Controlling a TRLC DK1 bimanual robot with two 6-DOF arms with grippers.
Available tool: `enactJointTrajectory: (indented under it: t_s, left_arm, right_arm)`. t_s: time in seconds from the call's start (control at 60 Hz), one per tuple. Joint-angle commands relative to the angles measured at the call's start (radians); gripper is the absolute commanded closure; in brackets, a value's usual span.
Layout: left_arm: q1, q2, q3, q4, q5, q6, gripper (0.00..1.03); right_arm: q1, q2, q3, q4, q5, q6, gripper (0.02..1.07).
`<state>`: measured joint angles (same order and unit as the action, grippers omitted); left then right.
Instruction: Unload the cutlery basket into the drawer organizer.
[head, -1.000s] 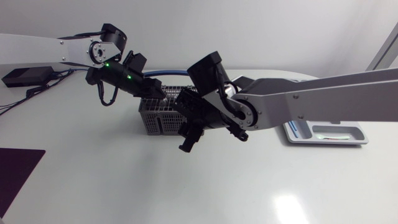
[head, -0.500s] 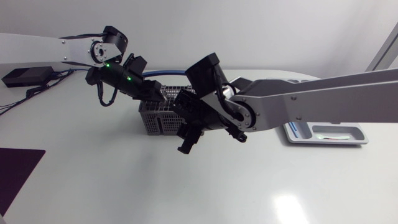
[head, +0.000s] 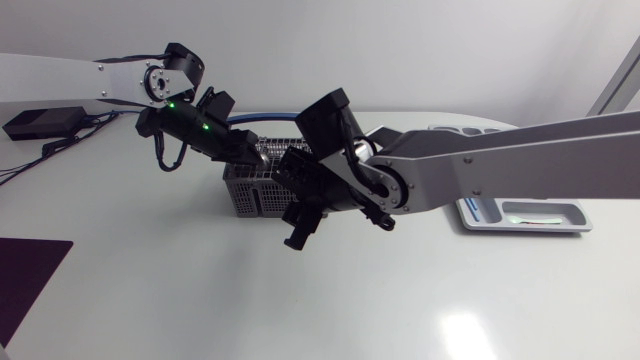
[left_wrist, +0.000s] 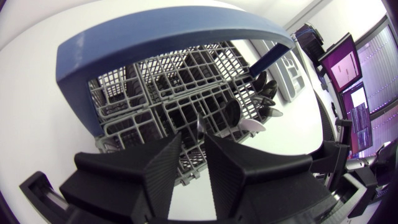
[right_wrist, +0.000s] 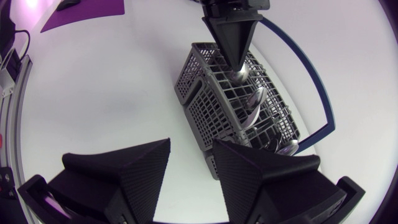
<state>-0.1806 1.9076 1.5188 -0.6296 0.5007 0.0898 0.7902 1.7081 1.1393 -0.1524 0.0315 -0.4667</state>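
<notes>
The basket (head: 245, 195) stood on the table (head: 400, 310), a little left of centre and toward the far side, with its blue handle (head: 262, 118) arched over it. The left arm came in from the far left and angled down, so that the left gripper (head: 258, 155) was at the top of the basket. In its wrist view the fingers (left_wrist: 165, 171) were nearly together, not closed, around the thin silver edge of a spoon (left_wrist: 198, 126) that rose from a cell of the basket. The right wrist view showed the same spoon from the other side, the black wedge ending right on the spoon's bowl. The spoon was upright, its lower part down in the basket. More cutlery (right_wrist: 254, 102) stood in the neighbouring cells, bowls up; how many pieces I could not tell.

The right arm reached in from the right, past the middle. The right gripper (head: 297, 232) hung over the near right corner of the basket, touching nothing. Its fingers (right_wrist: 134, 177) were apart with nothing between them, and most of the basket lay ahead of them.

The organizer (head: 560, 212) sat at the right side of the table, well apart from the basket and both grippers. Its contents were too small to make out. A dark purple mat (head: 25, 275) lay at the near left edge.
</notes>
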Motion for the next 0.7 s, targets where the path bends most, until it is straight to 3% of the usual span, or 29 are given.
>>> enactJointTrajectory:
  t_s: [0.0,0.683]
  left_arm:
    - [-0.008,-0.01,0.03,-0.012,0.015,0.013,0.73]
    - [-0.03,0.03,0.073,-0.027,0.015,0.018,0.73]
  right_arm:
    - [0.009,0.022,-0.006,0.01,0.011,0.023,0.54]
    - [0.015,0.024,-0.009,0.01,0.021,0.019,0.52]
